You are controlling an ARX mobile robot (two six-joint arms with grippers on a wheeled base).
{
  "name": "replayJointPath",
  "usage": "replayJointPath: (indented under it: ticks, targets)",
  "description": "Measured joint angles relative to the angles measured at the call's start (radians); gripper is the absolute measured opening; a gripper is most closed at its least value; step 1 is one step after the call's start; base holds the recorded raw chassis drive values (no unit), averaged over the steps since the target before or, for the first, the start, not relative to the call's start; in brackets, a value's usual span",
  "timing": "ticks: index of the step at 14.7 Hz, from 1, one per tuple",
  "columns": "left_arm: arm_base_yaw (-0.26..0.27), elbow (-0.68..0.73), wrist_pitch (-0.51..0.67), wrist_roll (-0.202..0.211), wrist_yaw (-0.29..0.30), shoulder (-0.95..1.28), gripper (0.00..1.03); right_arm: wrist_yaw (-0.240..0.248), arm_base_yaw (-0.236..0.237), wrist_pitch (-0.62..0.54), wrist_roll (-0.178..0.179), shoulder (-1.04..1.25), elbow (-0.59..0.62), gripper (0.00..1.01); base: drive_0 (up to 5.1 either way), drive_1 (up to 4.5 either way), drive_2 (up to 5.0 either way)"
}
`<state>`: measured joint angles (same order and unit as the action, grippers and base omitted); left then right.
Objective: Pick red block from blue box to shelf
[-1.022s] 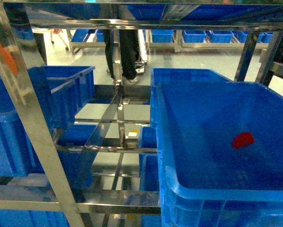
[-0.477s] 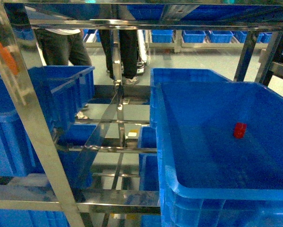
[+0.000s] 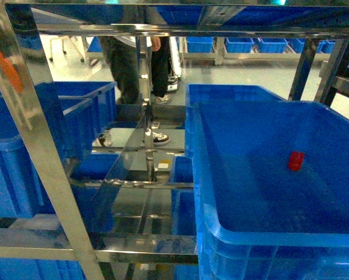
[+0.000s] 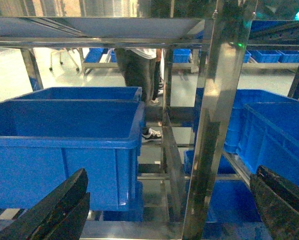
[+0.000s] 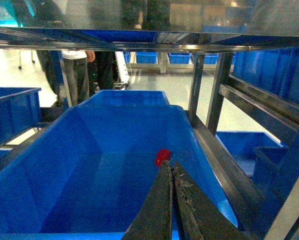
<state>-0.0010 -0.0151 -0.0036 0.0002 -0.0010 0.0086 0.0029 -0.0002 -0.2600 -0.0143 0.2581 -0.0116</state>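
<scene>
Head view shows the red block (image 3: 296, 160) alone on the floor of the blue box (image 3: 221, 233), toward the box's right side and well back from its near rim. The box sits on the shelf (image 3: 34, 151), whose steel posts and rails frame the whole scene. A second blue crate (image 3: 23, 151) stands at the shelf's left side, and another (image 3: 233, 92) lies right behind the box's far wall. Beyond the rails a person's legs (image 3: 125, 76) are on the floor past the shelf.

Right wrist view has the right claw (image 5: 170, 200) pressed together, empty, hanging over the box's near half — the block (image 5: 162, 156) lies just past its tips. Left wrist view has the left claw (image 4: 169, 205) spread wide, empty, facing the left crate (image 4: 64, 145) with a steel post (image 4: 214, 125) standing close in front.
</scene>
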Motion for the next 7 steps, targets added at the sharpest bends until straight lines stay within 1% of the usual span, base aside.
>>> replayJointPath:
  ticks: [5,6,7]
  targets:
    - [0.000,0.000,0.000,0.000,0.000,0.000,0.98,0.000,0.000,0.092,0.000,-0.092,0.000,0.02,0.0,0.00,0.0]
    - [0.000,0.000,0.000,0.000,0.000,0.000,0.98,-0.004,0.000,0.238,0.000,-0.184,-0.001,0.02,0.0,0.00,0.0]
    - [0.000,0.000,0.000,0.000,0.001,0.000,0.98,-0.003,0.000,0.246,0.000,-0.254,-0.001,0.02,0.0,0.00,0.0]
